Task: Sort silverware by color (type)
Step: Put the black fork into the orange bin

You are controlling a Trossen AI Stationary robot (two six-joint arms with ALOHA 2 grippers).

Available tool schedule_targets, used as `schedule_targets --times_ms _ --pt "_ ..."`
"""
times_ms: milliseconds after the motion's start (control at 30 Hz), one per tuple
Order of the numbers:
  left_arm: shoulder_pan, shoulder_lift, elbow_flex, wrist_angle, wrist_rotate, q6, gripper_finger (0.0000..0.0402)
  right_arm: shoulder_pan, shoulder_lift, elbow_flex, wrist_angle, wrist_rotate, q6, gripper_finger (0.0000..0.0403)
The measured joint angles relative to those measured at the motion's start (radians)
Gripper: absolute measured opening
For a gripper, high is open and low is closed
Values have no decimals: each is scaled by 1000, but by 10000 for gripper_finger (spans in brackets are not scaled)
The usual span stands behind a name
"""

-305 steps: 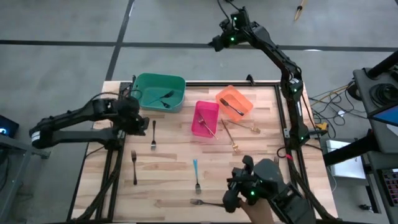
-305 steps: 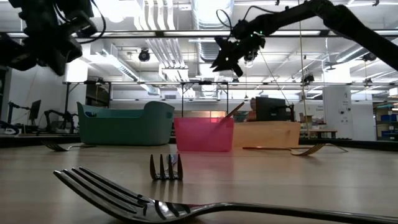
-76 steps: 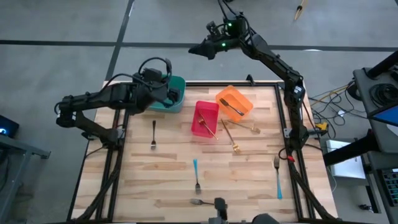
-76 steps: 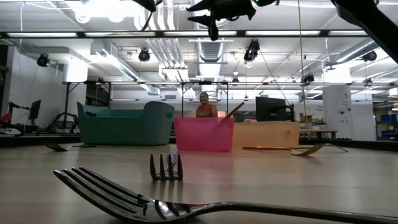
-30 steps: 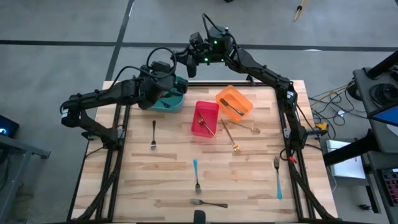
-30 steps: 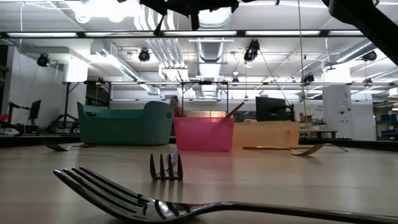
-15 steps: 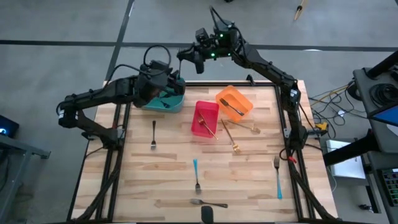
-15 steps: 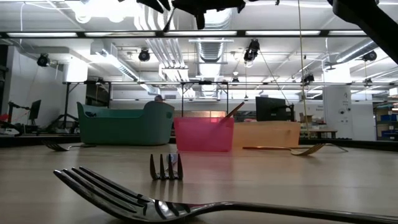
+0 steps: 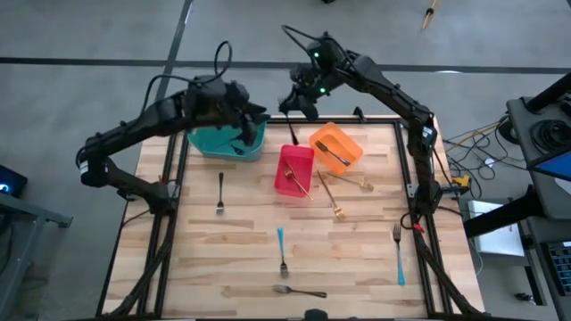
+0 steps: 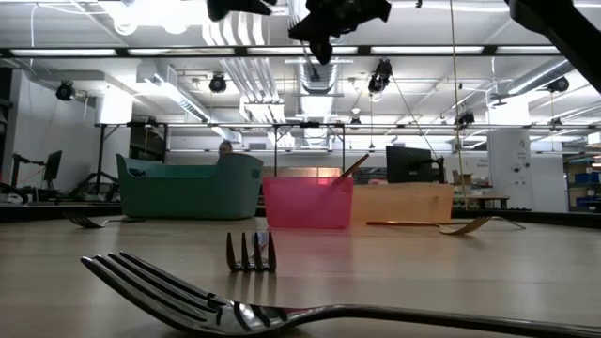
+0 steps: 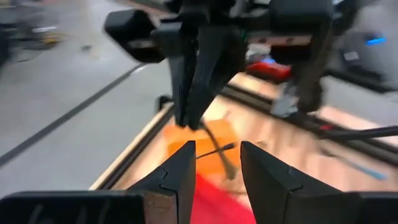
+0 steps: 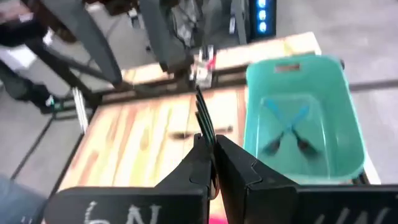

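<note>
Both arms have swung together above the teal and pink bins: the right end effector (image 9: 294,105), pinching a dark fork (image 12: 204,127), likely carries it toward the other gripper, while the left end effector (image 9: 252,114) hangs spread.

Forks (image 9: 283,254) are scattered flat across the table (image 9: 241,267); two blue-handled ones (image 12: 286,127) are crossed inside the teal bin (image 12: 348,124).

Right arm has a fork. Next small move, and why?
Probably hold the fork in the right gripper out for the left one to take: the right jaws are shut on a dark-looking fork hanging by the pink bin, and the left gripper is part open close by.
</note>
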Motion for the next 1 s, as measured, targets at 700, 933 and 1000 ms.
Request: schedule_targets --times_ms 700,933,1000 --pt "102 69 -568 1151 427 -455 170 60 -145 1 -67 149 -25 8" --pt "91 129 -525 1172 452 -415 191 76 -137 -2 -37 165 -25 8" --pt "86 144 -516 1167 455 -403 189 74 -137 -2 -20 168 -20 8"
